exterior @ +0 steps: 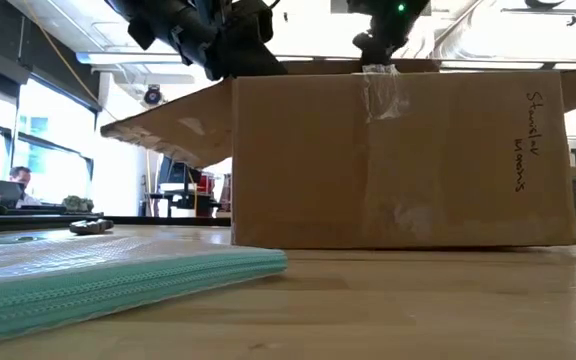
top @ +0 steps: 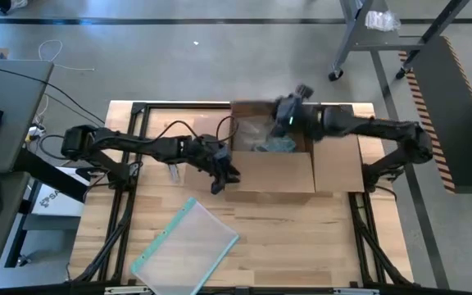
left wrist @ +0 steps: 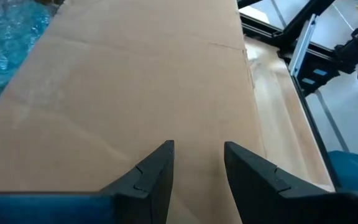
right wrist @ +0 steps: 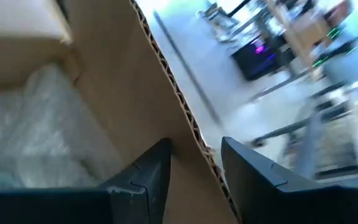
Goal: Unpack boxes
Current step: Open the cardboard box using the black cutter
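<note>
Two grippers flank your box (top: 273, 168) near the worktop's far edge: right gripper (right wrist: 194, 165) straddles a flap edge, narrowly parted; left gripper (left wrist: 197, 168) hovers half-open over a flap. Cardboard looks light, stiff; grip flap edges, perhaps.

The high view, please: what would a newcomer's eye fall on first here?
The open brown corrugated cardboard box at the table's centre, flaps spread, with clear wrapping inside. The right pincer straddles the edge of the box's far flap, while the left pincer sits at the box's left side over the cardboard. Nearer the front lies a flat clear plastic pouch with a teal edge.
</note>
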Motion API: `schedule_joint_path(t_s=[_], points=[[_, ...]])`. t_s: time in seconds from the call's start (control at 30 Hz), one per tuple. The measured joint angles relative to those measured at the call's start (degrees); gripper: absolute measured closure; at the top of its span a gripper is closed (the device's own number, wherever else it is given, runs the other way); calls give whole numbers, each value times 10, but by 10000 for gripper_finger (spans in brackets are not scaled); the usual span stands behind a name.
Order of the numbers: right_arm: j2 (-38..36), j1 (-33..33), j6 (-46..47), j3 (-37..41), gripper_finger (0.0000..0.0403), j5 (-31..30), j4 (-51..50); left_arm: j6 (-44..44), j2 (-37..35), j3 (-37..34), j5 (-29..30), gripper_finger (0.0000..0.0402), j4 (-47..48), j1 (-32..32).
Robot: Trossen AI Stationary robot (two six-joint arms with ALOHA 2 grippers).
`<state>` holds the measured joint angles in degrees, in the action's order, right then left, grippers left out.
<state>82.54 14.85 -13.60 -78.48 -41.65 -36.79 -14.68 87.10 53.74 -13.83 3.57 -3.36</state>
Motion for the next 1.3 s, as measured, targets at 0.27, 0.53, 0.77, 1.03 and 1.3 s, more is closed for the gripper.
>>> schedule_joint_path(t_s=[0.27,0.53,0.77,1.03,1.3], points=[[27,207,33,19,274,223,59,-2,-4,-2,46,275,8,0],[51,264,38,24,275,313,35,-5,-2,-4,79,275,4,6],[-13,212,22,12,275,226,53,-18,-1,-4,167,275,1,12],[-70,158,44,18,275,314,-21,-28,-1,-4,195,275,5,12],[-30,242,111,158,275,304,19,-19,-1,-4,200,275,-9,34]])
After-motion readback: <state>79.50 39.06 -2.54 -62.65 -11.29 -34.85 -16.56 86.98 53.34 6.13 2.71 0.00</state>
